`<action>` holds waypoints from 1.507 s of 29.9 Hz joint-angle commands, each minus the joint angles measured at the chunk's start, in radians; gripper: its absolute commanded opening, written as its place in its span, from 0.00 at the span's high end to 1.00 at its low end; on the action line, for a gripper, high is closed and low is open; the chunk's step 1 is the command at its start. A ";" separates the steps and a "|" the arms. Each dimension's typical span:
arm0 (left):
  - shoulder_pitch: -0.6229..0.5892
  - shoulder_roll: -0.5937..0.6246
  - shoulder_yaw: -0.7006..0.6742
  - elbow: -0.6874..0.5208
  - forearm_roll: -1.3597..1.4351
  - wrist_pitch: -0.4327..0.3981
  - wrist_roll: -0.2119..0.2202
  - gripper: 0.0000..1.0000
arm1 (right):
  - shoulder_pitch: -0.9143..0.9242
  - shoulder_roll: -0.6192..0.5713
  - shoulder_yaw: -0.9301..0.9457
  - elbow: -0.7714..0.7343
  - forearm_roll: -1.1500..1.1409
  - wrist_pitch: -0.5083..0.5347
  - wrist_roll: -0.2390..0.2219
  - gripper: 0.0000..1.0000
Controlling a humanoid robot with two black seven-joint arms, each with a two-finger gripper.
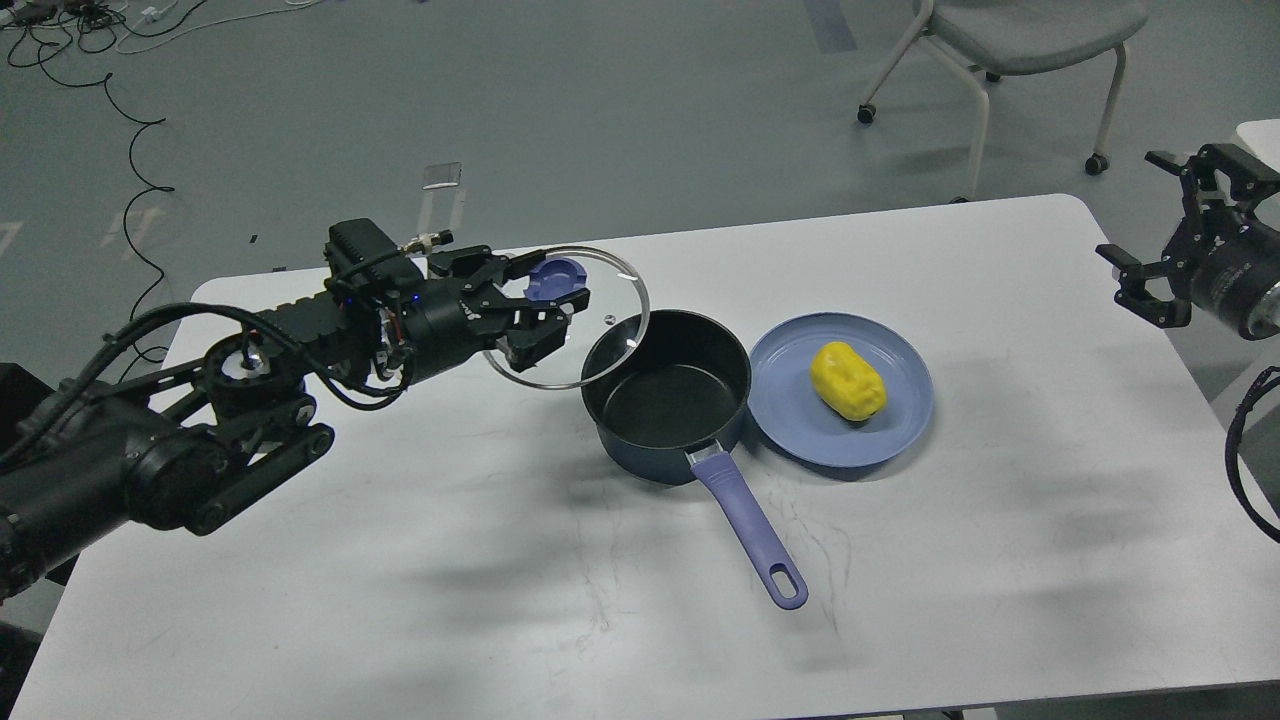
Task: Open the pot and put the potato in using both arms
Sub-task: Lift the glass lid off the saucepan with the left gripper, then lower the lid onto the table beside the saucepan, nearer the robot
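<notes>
Left gripper clamped on blue knob of glass lid, lid held tilted, lifted off, overlapping pot's left rim in view. Right gripper at right edge, fingers spread, holding nothing, well apart from potato. Potato lies on blue plate, just right of pot; pot open, inside bare. Potato likely light, rigid, lumpy, smooth: grip across narrow middle. Plate rim low, little hindrance; pot handle points toward viewer, clear of path. Chair beyond table.

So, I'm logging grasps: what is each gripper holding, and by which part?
Left gripper holds the glass lid by its blue knob. Right gripper is open, holding nothing.
</notes>
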 commanded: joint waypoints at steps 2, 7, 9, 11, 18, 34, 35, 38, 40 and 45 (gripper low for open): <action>0.052 0.085 0.000 0.000 -0.003 0.030 -0.007 0.42 | -0.001 0.003 0.000 0.000 0.000 0.000 0.000 0.00; 0.112 0.136 0.000 0.000 -0.005 0.036 -0.007 0.42 | -0.001 0.003 -0.002 0.000 0.000 0.000 0.000 0.00; 0.147 0.139 0.000 0.000 -0.005 0.056 -0.007 0.42 | -0.001 0.003 -0.002 0.001 -0.002 0.000 0.000 0.00; 0.176 0.139 0.000 0.000 -0.005 0.078 -0.006 0.42 | -0.001 0.003 -0.002 0.001 -0.002 0.000 0.000 0.00; 0.250 0.127 0.000 0.013 -0.009 0.118 -0.004 0.41 | 0.001 0.005 -0.034 0.003 -0.002 0.000 0.000 0.00; 0.272 0.090 0.001 0.083 -0.058 0.119 0.000 0.34 | 0.001 0.003 -0.034 0.014 0.000 0.002 0.000 0.00; 0.272 0.085 0.001 0.095 -0.058 0.119 0.000 0.34 | 0.001 0.003 -0.033 0.018 0.002 0.002 0.000 0.00; 0.272 0.070 0.001 0.118 -0.058 0.119 0.000 0.34 | 0.002 0.005 -0.031 0.023 0.002 0.002 0.000 0.00; 0.272 0.069 0.001 0.118 -0.058 0.119 -0.001 0.34 | 0.002 0.005 -0.033 0.023 0.000 0.002 0.000 0.00; 0.272 0.070 0.001 0.127 -0.058 0.119 -0.001 0.31 | 0.005 0.006 -0.033 0.021 0.000 0.003 0.000 0.00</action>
